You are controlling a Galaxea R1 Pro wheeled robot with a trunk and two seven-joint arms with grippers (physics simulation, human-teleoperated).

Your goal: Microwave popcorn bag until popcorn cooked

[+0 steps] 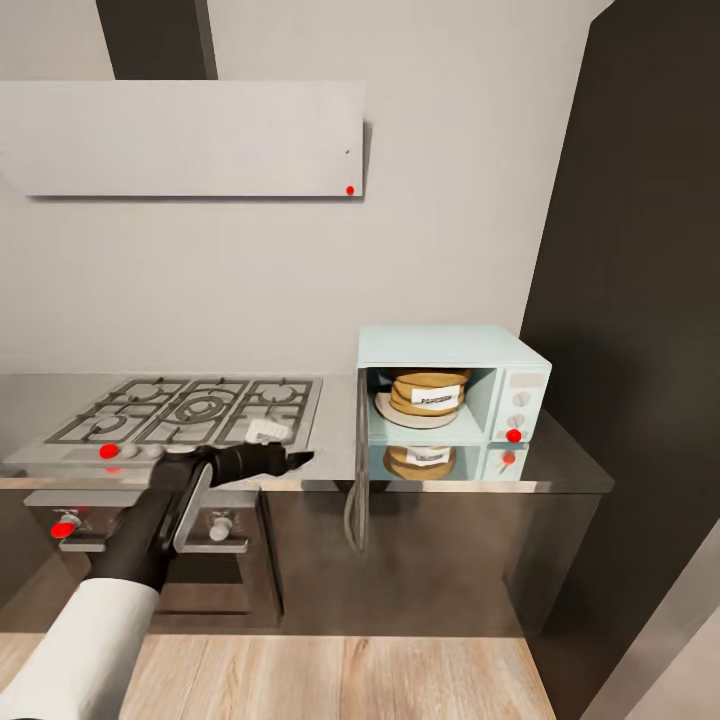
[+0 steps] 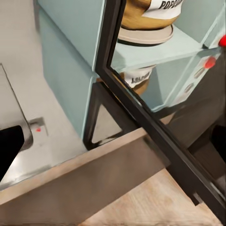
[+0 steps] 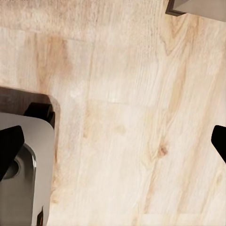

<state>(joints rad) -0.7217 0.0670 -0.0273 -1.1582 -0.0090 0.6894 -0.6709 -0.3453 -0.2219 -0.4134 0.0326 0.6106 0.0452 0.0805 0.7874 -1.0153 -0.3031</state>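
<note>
Gas hob (image 1: 190, 408): inset in the countertop (image 1: 335, 455) at far left; no part in this step.
Left gripper (image 1: 290, 460): at the counter's front edge, between hob and microwave, near the door's free edge; empty as far as the head view shows, but whether its jaws are parted or closed cannot be told.
Microwave door (image 2: 141, 110): swung open, seen edge-on.
Microwave (image 1: 452, 385): pale mint box on the counter, cavity exposed.
Popcorn bag (image 1: 430, 392): already inside, on the turntable; its reflection shows in the countertop below.
Step in hand (judged): close the door. Push flat on the outer face, near the free edge, sweeping steadily until seated.
Right gripper (image 3: 113, 141): fingertips spread wide over wood floor, holding nothing.
</note>
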